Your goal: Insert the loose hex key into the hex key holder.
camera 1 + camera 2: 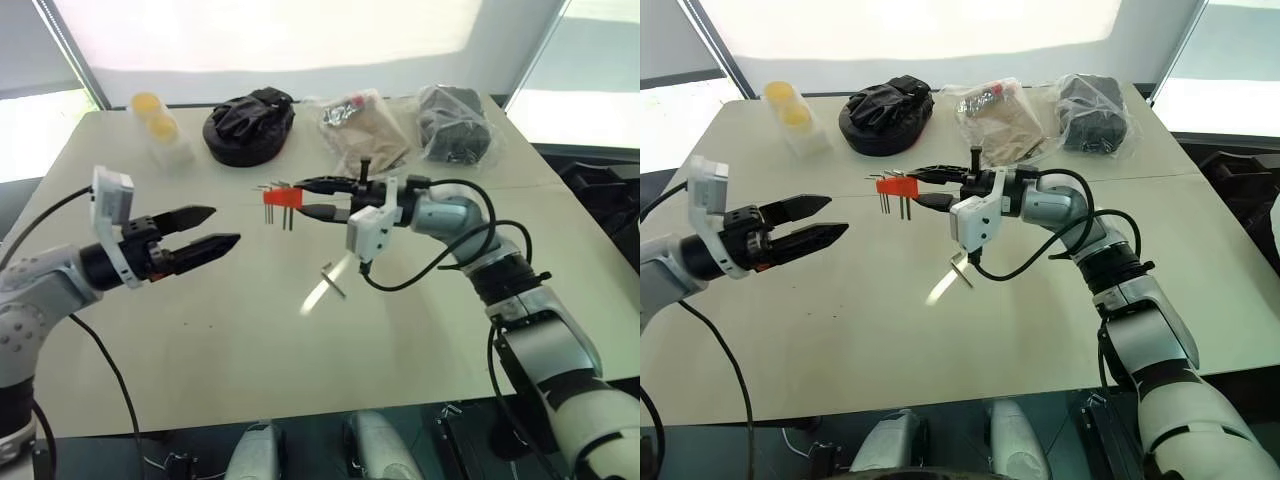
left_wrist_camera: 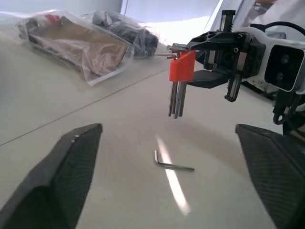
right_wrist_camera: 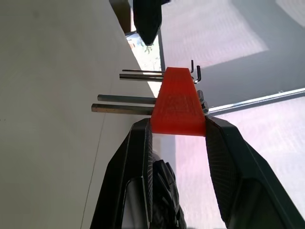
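- Right hand (image 1: 318,197): closed on hex key holder (image 1: 282,198), raised above counter (image 1: 230,330), stored keys pointing down.
- Left hand (image 1: 222,229): fingers spread wide, empty, hovering level.
- Loose hex key (image 2: 172,163): flat on counter, below holder, between the two hands.
- Risk: thin rod likely to slide or skid under broad fingertips; holder may pivot in its narrow grip.
- Clear bags (image 1: 362,128) at far edge: contents indistinct.

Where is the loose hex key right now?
The loose hex key lies flat on the table, below the hex key holder held up by the right gripper, with the open left gripper to its left.
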{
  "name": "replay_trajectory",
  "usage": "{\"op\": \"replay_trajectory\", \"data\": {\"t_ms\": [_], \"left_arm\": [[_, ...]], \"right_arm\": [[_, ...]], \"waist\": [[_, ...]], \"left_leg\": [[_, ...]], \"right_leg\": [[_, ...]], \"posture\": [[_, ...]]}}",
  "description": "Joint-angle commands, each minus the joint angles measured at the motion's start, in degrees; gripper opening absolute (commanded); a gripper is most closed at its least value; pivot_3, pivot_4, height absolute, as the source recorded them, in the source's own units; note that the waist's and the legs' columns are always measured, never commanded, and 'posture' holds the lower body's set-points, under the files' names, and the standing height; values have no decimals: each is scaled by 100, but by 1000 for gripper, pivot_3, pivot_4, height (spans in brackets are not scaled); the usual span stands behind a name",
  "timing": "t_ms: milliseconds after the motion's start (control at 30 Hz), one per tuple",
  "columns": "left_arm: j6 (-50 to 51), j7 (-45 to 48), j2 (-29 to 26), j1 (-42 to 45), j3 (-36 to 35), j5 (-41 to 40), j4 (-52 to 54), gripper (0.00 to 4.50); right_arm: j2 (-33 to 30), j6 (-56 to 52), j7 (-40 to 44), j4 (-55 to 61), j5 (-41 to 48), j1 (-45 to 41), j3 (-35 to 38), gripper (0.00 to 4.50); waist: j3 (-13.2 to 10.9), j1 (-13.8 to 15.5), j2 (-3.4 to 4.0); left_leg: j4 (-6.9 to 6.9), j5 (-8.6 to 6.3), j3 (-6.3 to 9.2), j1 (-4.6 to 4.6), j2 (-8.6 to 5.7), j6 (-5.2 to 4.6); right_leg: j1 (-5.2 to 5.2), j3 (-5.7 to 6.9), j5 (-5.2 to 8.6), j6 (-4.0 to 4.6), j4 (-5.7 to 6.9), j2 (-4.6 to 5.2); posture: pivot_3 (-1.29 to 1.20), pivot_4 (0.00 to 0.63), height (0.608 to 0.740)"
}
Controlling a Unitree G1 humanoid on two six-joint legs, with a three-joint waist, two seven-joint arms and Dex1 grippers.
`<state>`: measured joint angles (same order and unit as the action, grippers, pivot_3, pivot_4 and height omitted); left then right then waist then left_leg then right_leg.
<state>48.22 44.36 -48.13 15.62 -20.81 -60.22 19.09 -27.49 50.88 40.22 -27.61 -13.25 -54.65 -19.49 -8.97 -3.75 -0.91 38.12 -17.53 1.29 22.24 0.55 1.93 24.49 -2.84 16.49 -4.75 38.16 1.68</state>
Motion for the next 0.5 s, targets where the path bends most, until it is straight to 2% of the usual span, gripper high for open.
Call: {"op": "replay_trajectory", "data": {"t_ms": [33,233,500], "left_arm": [[-50,68,67,412,47,-82,-63,4451],[-12,90,260,889,326,36,-314,4451],[-127,231,408,999,548,317,-454,4451]], "right_arm": [[48,36,178,334,312,-138,-11,1008],[86,124,311,424,363,-132,-63,1008],[87,120,408,448,420,-136,-65,1008]], "waist": [[0,7,0],[0,-3,0],[0,-9,0]], "left_leg": [[1,0,0,1,0,0],[2,0,1,1,0,0],[3,7,1,0,0,11]], "right_leg": [[0,1,0,0,0,-1],[0,1,0,0,3,-1],[1,1,0,0,5,-2]], "posture": [[0,150,740],[0,150,740],[0,150,740]]}}
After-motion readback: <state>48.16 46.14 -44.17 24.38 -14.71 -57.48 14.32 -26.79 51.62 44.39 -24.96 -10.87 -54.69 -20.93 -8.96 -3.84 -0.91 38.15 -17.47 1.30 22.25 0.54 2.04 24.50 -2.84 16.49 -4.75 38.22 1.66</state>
